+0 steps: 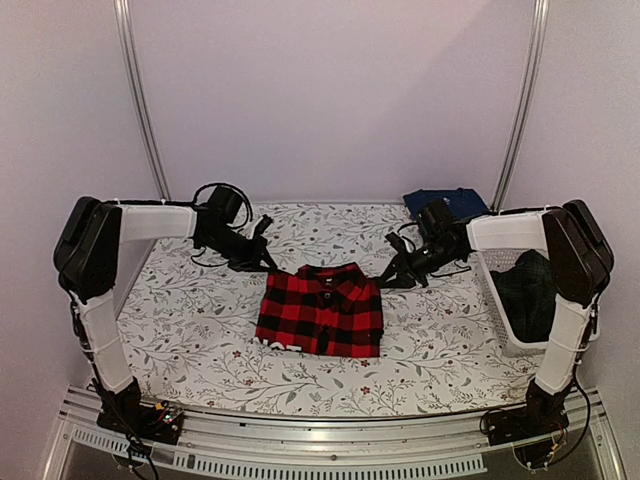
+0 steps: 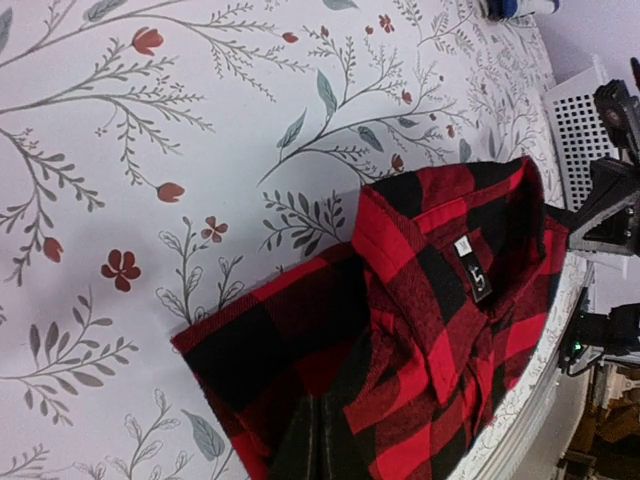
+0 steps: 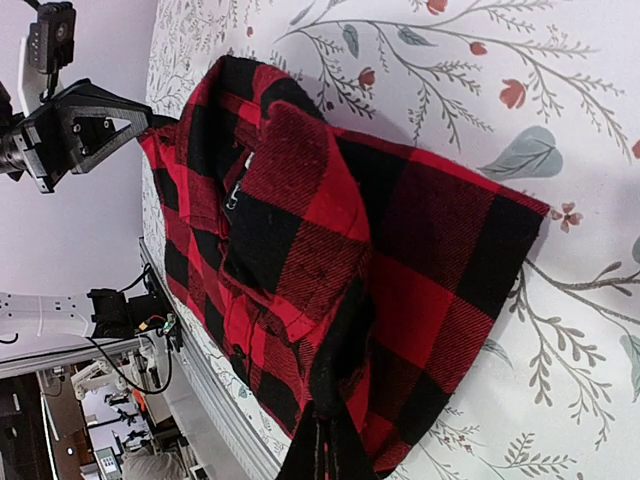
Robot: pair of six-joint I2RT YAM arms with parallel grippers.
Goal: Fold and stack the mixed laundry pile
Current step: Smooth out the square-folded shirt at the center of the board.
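The red-and-black checked flannel shirt (image 1: 320,310) lies folded in the middle of the table, collar toward the back. My left gripper (image 1: 268,262) sits at its far left corner. In the left wrist view the left gripper (image 2: 316,398) is shut, with a fold of the shirt (image 2: 440,320) pinched between the tips. My right gripper (image 1: 386,279) is at the far right corner. In the right wrist view the right gripper (image 3: 323,408) is shut on a raised ridge of the shirt (image 3: 300,230). A dark green-navy plaid garment (image 1: 527,292) lies in the basket. A navy folded garment (image 1: 446,202) rests at the back right.
A white lattice basket (image 1: 497,300) stands along the table's right edge. The floral table cloth (image 1: 190,330) covers the table. A metal rail (image 1: 330,450) runs along the near edge, with both arm bases on it.
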